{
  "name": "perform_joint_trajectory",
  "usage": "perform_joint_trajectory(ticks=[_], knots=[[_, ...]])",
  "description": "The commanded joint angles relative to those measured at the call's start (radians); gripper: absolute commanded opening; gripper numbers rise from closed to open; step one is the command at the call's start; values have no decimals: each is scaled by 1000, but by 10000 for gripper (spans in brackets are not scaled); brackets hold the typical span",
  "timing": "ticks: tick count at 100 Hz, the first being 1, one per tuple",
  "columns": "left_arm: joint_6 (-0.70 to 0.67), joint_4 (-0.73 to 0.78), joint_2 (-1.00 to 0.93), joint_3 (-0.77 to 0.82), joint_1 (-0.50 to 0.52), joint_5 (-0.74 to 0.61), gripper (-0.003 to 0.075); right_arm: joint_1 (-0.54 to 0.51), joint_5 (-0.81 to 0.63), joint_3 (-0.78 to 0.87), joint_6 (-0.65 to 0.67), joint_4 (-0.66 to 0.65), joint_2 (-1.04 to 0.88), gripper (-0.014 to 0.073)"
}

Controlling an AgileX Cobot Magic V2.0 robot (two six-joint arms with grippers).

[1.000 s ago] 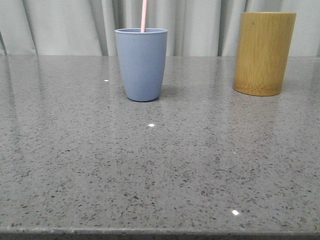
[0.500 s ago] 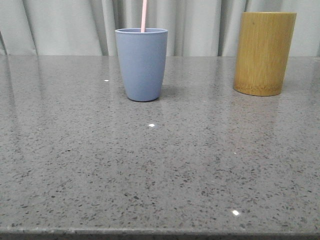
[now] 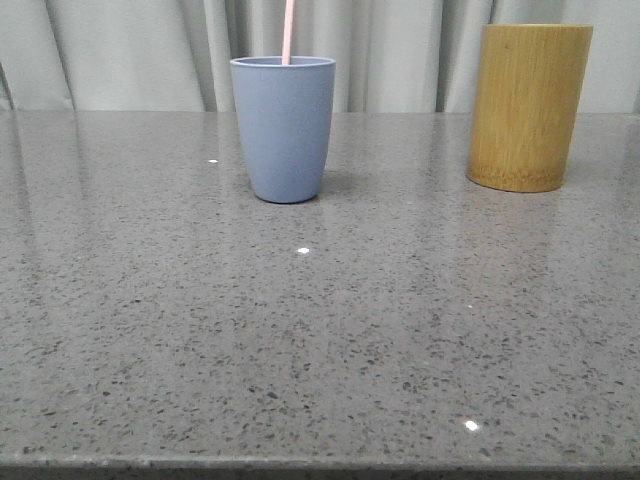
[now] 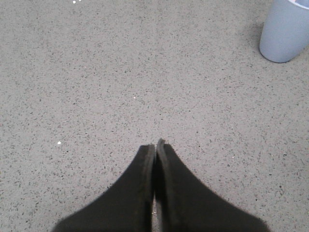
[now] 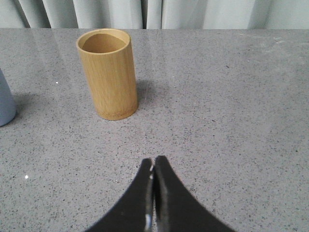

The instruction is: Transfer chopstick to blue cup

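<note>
chopstick (image 3: 288,30) standing in the blue cup (image 3: 284,128), rising from just inside the rim, near upright, running off the top of the front view. lower end hidden by the cup wall. cup itself upright on the worktop (image 3: 320,330), at about 11 o'clock from the middle of the front view.

judged from this: transfer looks done, stick already lodged where the task wants it. what remains, at most, a clean retreat. best done by holding both arms well clear of the cup, no sweeping pass near the rim, since a tall thin stick in a narrow-based tumbler tips easily on a nudge.

left hand (image 4: 155,147) with fingers pressed together, nothing between them, hovering over bare worktop; blue cup well apart from it, toward 2 o'clock of the wrist picture. right hand (image 5: 153,164) likewise closed up tight and empty, over open worktop.

bamboo holder (image 3: 530,105), yellow-brown, taller than the cup, upright at about 2 o'clock in the front view, well apart from the cup; seen from the right wrist, open top looking empty as far as visible. pale curtain (image 3: 130,50) hanging behind.

nothing lying between either hand and the cups; no obstacle on the speckled grey surface, only small glints of light.
</note>
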Motion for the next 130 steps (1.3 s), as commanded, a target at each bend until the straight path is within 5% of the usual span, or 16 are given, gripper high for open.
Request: perform_joint_trajectory(ticks=[1, 57, 97, 130], knots=[[-12, -8, 3, -26, 3, -61, -19, -7, -77, -22, 0, -21, 8, -68], [-12, -2, -5, -10, 3, -69, -19, -7, -77, -22, 0, -21, 8, -68], [-12, -2, -295, 355, 3, -617, -19, -7, -76, -22, 0, -21, 8, -68], [-12, 39, -602, 686, 3, -770, -19, -7, -76, -22, 0, -21, 8, -68]])
